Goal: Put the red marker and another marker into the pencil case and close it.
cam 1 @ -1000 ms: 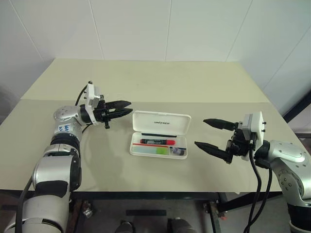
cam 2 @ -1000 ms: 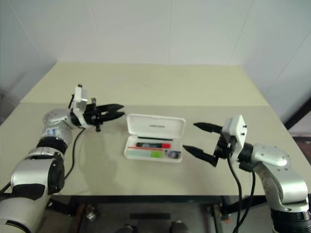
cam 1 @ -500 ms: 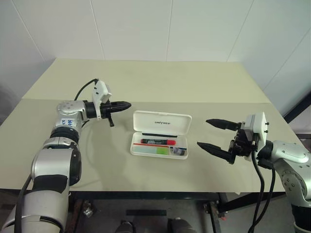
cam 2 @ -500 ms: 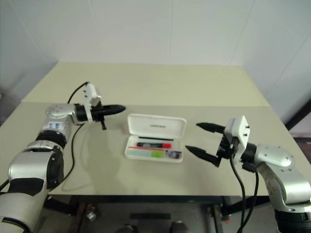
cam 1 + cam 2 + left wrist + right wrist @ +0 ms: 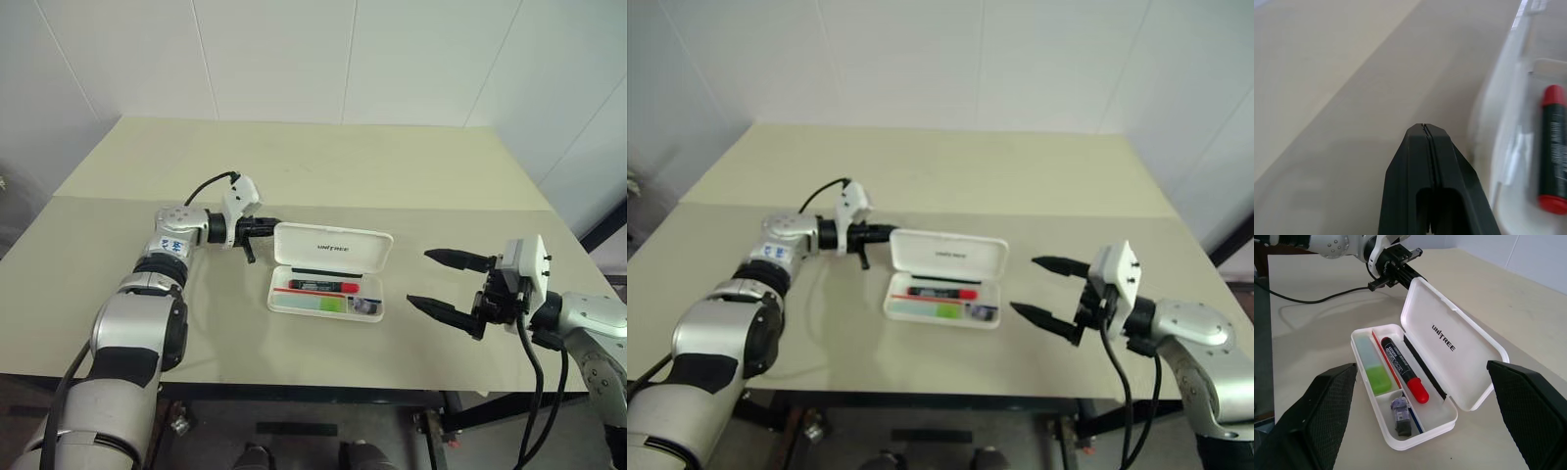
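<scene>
**Left gripper closed and brought to the lid's edge**

Since the earlier frames, the left gripper (image 5: 266, 224) had travelled across the table (image 5: 323, 162) toward the pencil case (image 5: 331, 278), and its fingers, slightly parted a second before, had come together with nothing between them. Its tip now lay just beside the raised lid's (image 5: 1454, 341) near corner; contact could not be confirmed. The right gripper (image 5: 443, 283) stood with its fingers wide apart and empty, well to the other side of the case. Both markers already lay in the tray: the red marker (image 5: 1403, 369) beside the hinge, the light-green marker (image 5: 1374, 368) along the front wall, a small grey piece (image 5: 1399, 415) in the end compartment. Filling thus appeared complete; closing remained, and the shut fingers seemed posed to push the lid over. Each marker's long axis ran parallel to the case's long side, the red marker's red end pointing toward the right gripper.
</scene>
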You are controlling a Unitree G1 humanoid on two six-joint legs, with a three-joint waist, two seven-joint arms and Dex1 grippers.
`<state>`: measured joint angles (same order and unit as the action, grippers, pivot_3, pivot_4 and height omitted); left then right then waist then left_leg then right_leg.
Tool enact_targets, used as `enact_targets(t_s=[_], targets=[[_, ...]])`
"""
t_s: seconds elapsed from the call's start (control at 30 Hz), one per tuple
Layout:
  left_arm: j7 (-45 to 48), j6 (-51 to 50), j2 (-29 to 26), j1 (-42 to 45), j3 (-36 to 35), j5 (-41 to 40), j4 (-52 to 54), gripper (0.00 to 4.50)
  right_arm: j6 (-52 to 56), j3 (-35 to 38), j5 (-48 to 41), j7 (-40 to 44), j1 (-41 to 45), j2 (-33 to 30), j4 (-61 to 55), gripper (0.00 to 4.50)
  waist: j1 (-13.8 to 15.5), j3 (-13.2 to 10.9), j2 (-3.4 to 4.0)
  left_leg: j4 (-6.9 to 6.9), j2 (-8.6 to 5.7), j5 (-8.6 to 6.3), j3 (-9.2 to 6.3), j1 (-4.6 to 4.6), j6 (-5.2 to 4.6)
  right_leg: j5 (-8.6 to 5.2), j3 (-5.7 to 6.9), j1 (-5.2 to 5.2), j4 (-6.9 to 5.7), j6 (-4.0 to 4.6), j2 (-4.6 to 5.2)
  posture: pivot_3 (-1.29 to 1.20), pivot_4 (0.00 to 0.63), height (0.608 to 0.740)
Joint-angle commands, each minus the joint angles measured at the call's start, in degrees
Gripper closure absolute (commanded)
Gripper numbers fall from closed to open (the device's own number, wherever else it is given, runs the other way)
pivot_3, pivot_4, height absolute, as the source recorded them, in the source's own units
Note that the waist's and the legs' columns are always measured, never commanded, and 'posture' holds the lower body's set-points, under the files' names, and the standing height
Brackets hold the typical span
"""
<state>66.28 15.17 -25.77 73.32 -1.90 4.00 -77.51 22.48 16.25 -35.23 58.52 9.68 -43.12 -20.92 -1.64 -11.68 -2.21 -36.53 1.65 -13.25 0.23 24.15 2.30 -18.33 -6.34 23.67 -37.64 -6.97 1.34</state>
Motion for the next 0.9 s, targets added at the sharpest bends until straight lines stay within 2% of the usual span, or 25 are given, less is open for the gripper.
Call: enact_targets(t_s=[0.03,0.23,0.37,0.67,0.9], targets=[[6.58,-0.29,-0.36,3.38,-1.05,-0.42,0.21,4.48,-0.13,2.65,-2.68,1.93,-1.44,-1.90,-2.54,0.00,-0.04,0.00,0.00,0.00,0.00,0.00,0.01,0.00,0.00,0.00,0.00,0.00,0.00,0.00,0.00,0.00,0.150,0.740],[16.82,0.09,-0.43,4.69,-1.10,-0.57,0.51,4.48,-1.54,2.69,-2.25,3.24,-1.57,-3.02,-0.54,0.00,-0.12,0.00,0.00,-0.01,0.00,0.00,0.01,-0.03,0.00,0.00,-0.01,-0.02,0.00,0.00,-0.01,0.00,0.150,0.740],[25.58,2.55,-0.23,4.40,1.57,0.35,1.16,4.48,-1.78,1.79,-2.07,2.88,-0.67,-2.56,-0.38,0.00,-0.10,0.00,0.00,-0.01,0.01,0.00,0.00,-0.02,0.00,0.00,-0.01,-0.01,-0.01,0.00,-0.02,0.00,0.150,0.740],[26.22,15.75,1.37,1.75,9.55,5.16,1.89,4.48,-2.67,0.22,-1.63,2.54,0.24,-1.72,-0.03,0.00,-0.05,0.00,0.00,-0.04,0.01,0.00,-0.01,-0.01,0.00,0.00,-0.03,-0.01,-0.02,-0.01,0.00,0.00,0.150,0.740],[21.55,25.66,3.00,0.02,16.09,11.37,1.75,4.48,-2.70,0.28,-1.63,2.33,-0.19,-1.48,-0.48,0.00,-0.03,0.00,0.00,-0.11,0.01,0.00,-0.02,-0.01,0.00,0.01,-0.04,-0.02,-0.05,-0.01,0.00,0.00,0.150,0.740]])
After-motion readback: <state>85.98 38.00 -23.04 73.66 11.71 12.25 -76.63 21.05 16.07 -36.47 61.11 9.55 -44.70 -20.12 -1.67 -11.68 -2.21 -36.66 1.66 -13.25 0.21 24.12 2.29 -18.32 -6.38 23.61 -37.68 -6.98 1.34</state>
